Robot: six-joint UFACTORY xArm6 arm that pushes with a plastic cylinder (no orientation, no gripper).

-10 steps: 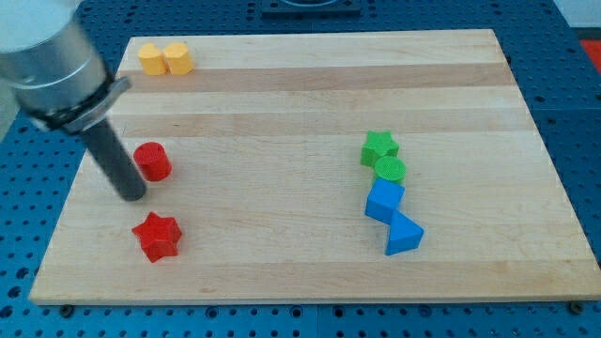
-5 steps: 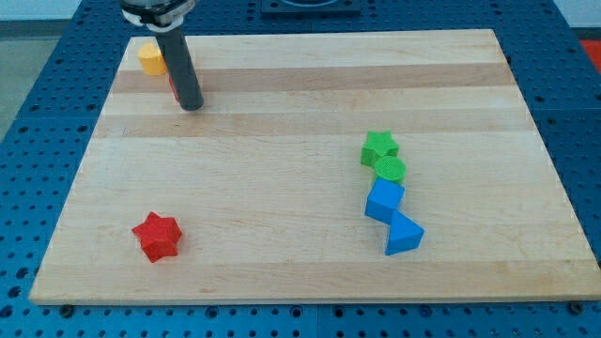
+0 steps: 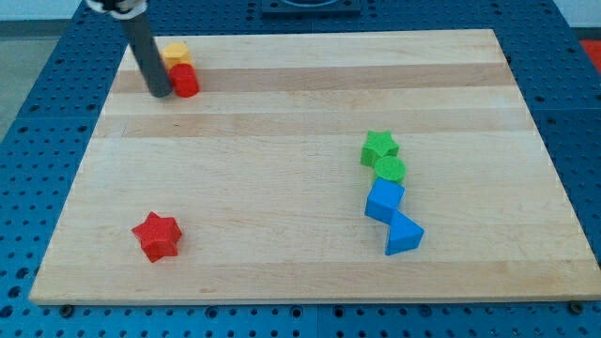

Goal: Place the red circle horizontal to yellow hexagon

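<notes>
The red circle block [image 3: 185, 81] sits near the board's top left corner, touching the lower edge of a yellow block [image 3: 174, 53]. My rod covers the spot where a second yellow block stood, so only one yellow block shows and its shape is unclear. My tip [image 3: 161, 93] rests on the board just left of the red circle, close to touching it.
A red star [image 3: 157, 236] lies at the bottom left. At the right, a green star [image 3: 378, 146], a green circle [image 3: 392, 169], a blue block [image 3: 384, 201] and a blue triangle [image 3: 404, 234] form a chain. The wooden board [image 3: 300, 113] lies on a blue perforated table.
The red circle went from the left middle of the board up to the yellow blocks. My tip followed, then shifted to the left of the circle.
</notes>
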